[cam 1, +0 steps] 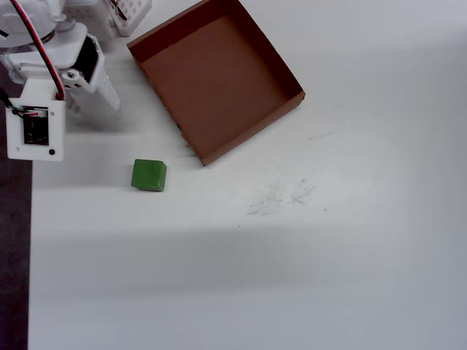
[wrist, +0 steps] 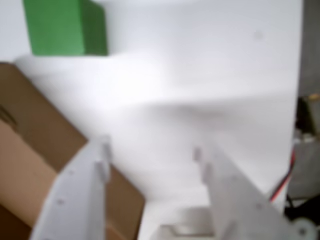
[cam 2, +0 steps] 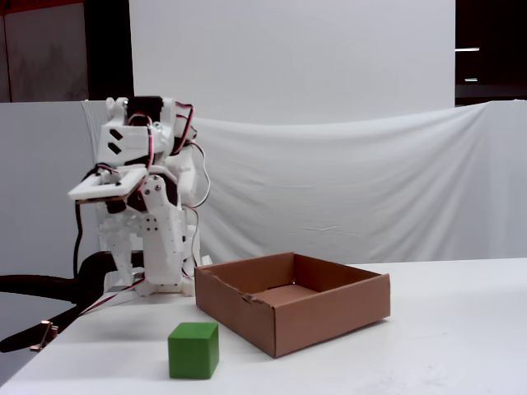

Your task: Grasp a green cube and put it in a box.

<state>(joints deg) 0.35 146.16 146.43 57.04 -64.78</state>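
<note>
The green cube [cam 1: 149,175] sits on the white table, apart from the box and just beyond its near-left corner in the overhead view. It shows at the top left of the wrist view [wrist: 65,27] and in front in the fixed view [cam 2: 194,350]. The brown cardboard box [cam 1: 215,80] is empty; one corner of it shows in the wrist view [wrist: 35,135], and the whole box in the fixed view [cam 2: 329,309]. My gripper [wrist: 151,149] is open and empty, with bare table between its white fingers [wrist: 85,185]. It hangs near the arm's base [cam 1: 102,98], back from the cube.
A white gridded block [cam 1: 131,11] stands at the table's top edge beside the arm. A board with red wires [cam 1: 35,127] hangs off the arm. The table's left edge [cam 1: 31,240] borders dark floor. White cloth hangs behind the table [cam 2: 346,197].
</note>
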